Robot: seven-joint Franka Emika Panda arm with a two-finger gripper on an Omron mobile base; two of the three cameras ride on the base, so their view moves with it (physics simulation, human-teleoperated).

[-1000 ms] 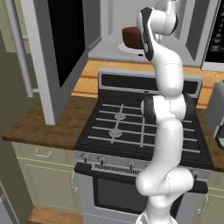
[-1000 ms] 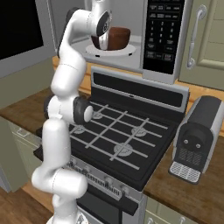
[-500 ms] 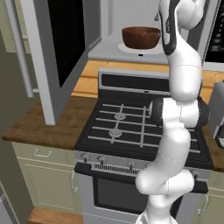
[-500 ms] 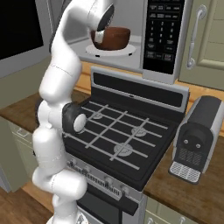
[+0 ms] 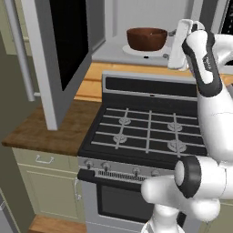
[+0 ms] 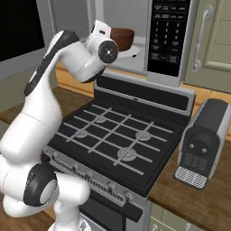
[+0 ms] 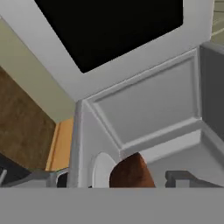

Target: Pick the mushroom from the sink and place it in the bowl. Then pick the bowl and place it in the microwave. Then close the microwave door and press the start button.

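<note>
The dark reddish-brown bowl (image 5: 146, 38) stands on the white turntable (image 5: 136, 50) inside the open microwave (image 6: 164, 36). My gripper (image 5: 173, 45) hangs just outside the cavity, to the bowl's right, drawn back from it. In the hand view its fingertips (image 7: 183, 177) stand wide apart, open, with the bowl (image 7: 131, 173) farther off between them. The microwave door (image 5: 68, 41) is swung open to the left, black glass facing in, its bar handle (image 5: 18, 50) at the outer edge. The mushroom is hidden from me. The sink is out of view.
A black gas stove (image 5: 145, 132) lies directly below the microwave, with wooden counter (image 5: 45, 132) on its left. A grey appliance (image 6: 203, 144) stands on the counter right of the stove. Cream cabinets (image 6: 212, 40) hang right of the microwave.
The hand has let go of the bowl and pulled back out of the microwave, to the right. The bowl stays on the turntable.
</note>
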